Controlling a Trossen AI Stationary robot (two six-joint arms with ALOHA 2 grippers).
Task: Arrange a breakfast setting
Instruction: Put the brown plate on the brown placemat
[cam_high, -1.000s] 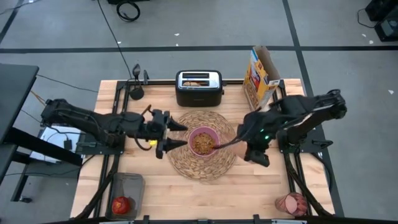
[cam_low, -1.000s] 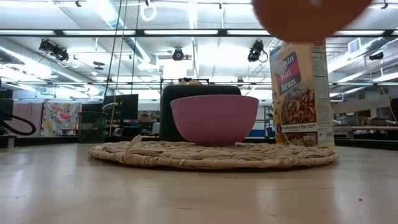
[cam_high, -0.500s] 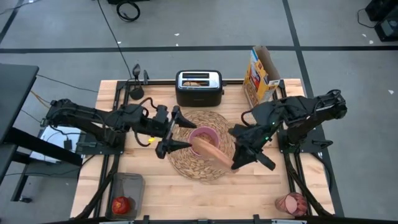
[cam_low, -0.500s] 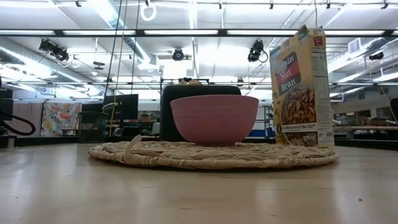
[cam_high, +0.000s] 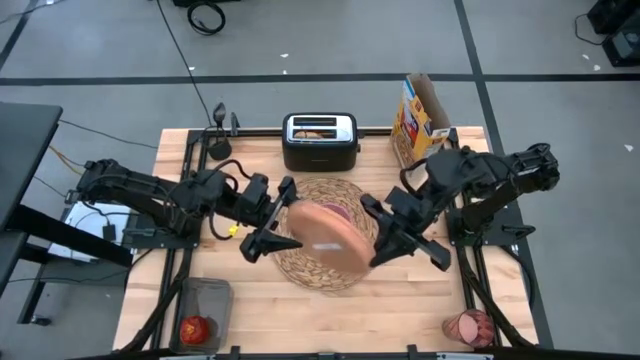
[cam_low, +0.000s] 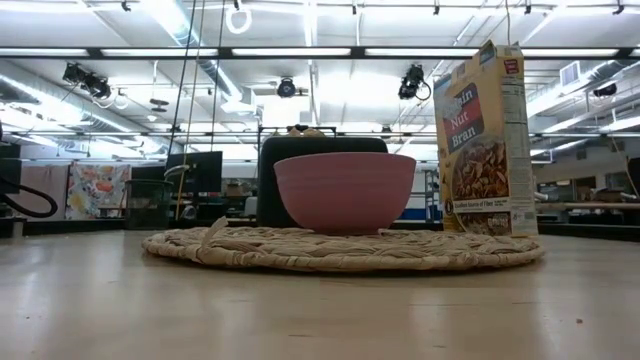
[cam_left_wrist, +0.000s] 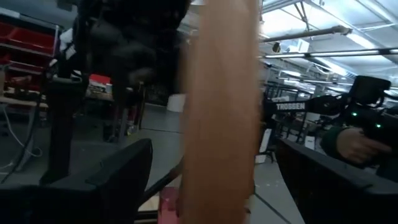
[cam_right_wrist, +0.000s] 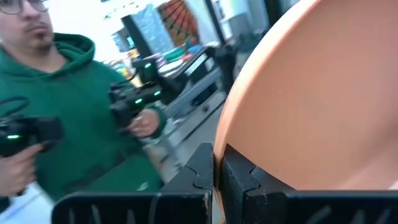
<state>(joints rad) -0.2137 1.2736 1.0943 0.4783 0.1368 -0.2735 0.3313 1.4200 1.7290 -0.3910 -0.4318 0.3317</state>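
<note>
My right gripper (cam_high: 374, 238) is shut on the salmon-brown plate (cam_high: 325, 232), held tilted over the woven straw placemat (cam_high: 300, 268). The plate hides most of the pink bowl, which stands on the placemat in the low view (cam_low: 345, 190). My left gripper (cam_high: 276, 218) is open at the plate's left rim. In the left wrist view the plate (cam_left_wrist: 219, 112) stands edge-on between its two fingers; whether they touch it, I cannot tell. The red apple (cam_high: 197, 328) lies in a mesh basket at the near left. The pink tumbler (cam_high: 470, 327) is at the near right. The spoon lies at the far left. My right gripper pinches the plate's rim (cam_right_wrist: 231, 144) between its two fingers, on the side toward the table's right. The fingers come from the right, about level. The plate is lifted clear above the bowl and tilted.
A black toaster (cam_high: 320, 140) stands at the far edge and a yellow cereal box (cam_high: 418, 122) at the far right. A person in a green hoodie (cam_right_wrist: 68, 112) shows beyond the table in the right wrist view.
My right gripper has carried the plate up and toward the table's left, from beside the bowl to over it, and has tipped it, so its face now shows from above. My left gripper has opened wider and moved toward the plate's left rim.
</note>
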